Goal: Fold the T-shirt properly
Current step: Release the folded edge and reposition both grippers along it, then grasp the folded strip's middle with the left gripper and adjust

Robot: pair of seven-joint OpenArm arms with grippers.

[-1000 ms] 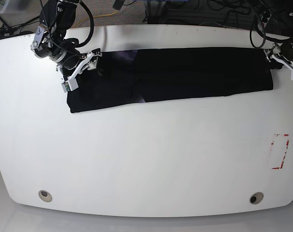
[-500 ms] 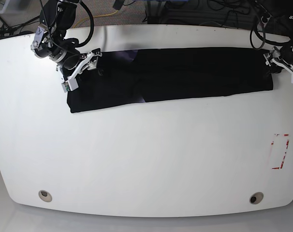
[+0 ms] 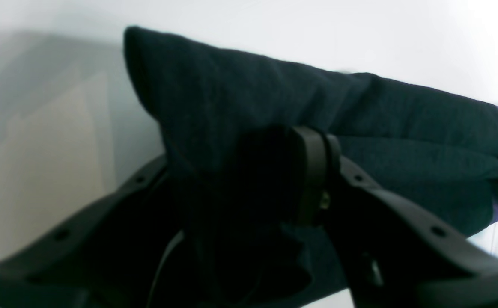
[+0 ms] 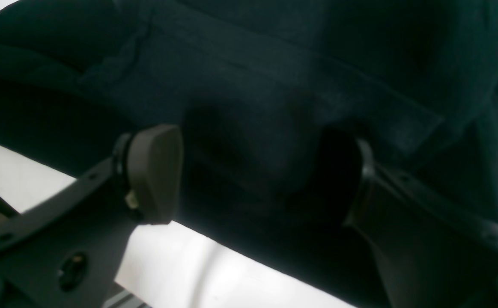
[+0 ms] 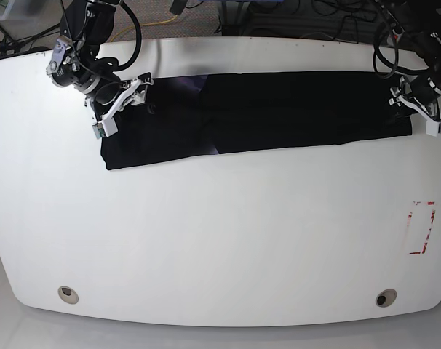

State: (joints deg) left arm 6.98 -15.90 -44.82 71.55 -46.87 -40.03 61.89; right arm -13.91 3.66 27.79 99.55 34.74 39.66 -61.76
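The black T-shirt (image 5: pixel 257 109) lies as a long folded band across the far part of the white table (image 5: pixel 220 233). My left gripper (image 5: pixel 412 110) is at the band's right end, closing, with the edge fabric bunched between its fingers; in the left wrist view (image 3: pixel 231 184) the T-shirt (image 3: pixel 360 128) covers one finger. My right gripper (image 5: pixel 124 104) is open over the band's left end. In the right wrist view (image 4: pixel 253 175) its pads (image 4: pixel 154 171) stand wide apart on the T-shirt (image 4: pixel 274 85), not pinching it.
A red-marked rectangle (image 5: pixel 422 227) sits near the table's right edge. Two round holes (image 5: pixel 68 294) (image 5: pixel 385 297) are near the front edge. Cables and floor clutter (image 5: pixel 315 14) lie behind the table's far edge.
My left gripper has moved down and left from beyond the shirt's right edge onto that edge. The right gripper and the shirt have hardly moved.
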